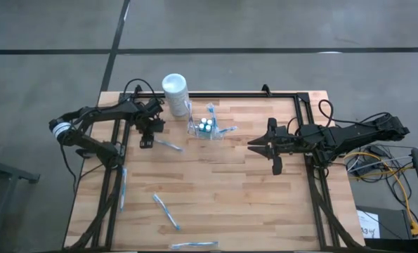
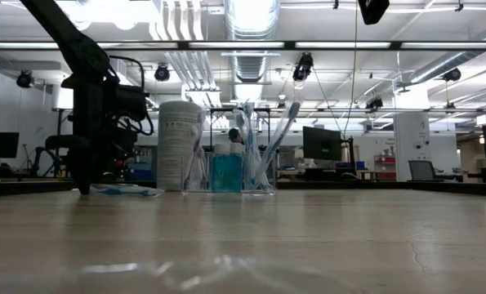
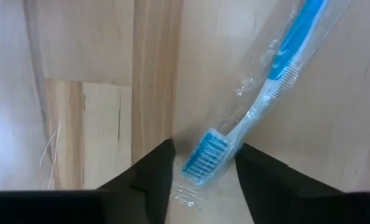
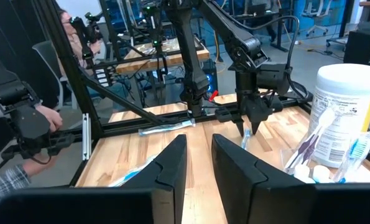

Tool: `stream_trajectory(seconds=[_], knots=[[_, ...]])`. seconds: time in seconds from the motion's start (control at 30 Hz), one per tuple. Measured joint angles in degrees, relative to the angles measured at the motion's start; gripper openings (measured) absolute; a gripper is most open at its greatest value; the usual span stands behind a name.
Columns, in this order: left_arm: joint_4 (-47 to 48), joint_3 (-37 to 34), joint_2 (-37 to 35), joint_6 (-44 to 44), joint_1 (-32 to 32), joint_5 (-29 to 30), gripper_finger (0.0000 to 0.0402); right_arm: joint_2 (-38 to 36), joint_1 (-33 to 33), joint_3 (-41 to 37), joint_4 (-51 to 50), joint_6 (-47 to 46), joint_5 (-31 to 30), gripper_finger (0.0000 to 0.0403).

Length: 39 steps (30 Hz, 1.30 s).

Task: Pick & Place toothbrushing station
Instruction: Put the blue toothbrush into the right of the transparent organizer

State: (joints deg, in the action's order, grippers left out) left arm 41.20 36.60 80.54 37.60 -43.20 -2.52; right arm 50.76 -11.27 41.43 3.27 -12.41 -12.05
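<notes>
Likely light, slick and rigid, the toothbrushing station (clear plastic) suits a rim grasp; left gripper straddles a wrapped toothbrush, right gripper open, empty.

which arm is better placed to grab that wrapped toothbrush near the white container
Left. The left gripper is already down at the wrapped toothbrush, its open fingers straddling the bristle end. The right gripper hovers farther off, beyond the clear holder.
</notes>
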Motion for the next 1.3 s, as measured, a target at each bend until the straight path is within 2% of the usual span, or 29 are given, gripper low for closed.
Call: stream_trajectory(seconds=[0.23, 0.43, 0.9, 1.13, 1.3], knots=[[-0.01, -0.11, -0.22, -1.57, 0.0, -0.32, 0.0095, 0.0, -0.01, 0.0, 0.0, 0.0, -0.01, 0.0071], [0.11, -0.18, -1.88, -2.14, 0.02, -0.69, 0.0058, 0.02, 0.0, 0.0, 0.0, 0.01, -0.01, 0.0079], [4.99, 0.2, -15.72, -6.8, 0.07, -0.95, 0.0053, 0.04, 0.01, 0.0, 0.0, 0.0, 0.01, 0.0069], [11.0, 3.78, -22.63, -9.93, 0.79, -0.64, 0.0053, 0.09, 0.01, 0.0, 0.0, -0.01, -0.01, 0.0079], [14.31, 7.08, -23.7, -10.18, 2.08, -0.53, 0.0052, 0.09, -0.01, 0.0, 0.0, 0.0, -0.01, 0.0077]])
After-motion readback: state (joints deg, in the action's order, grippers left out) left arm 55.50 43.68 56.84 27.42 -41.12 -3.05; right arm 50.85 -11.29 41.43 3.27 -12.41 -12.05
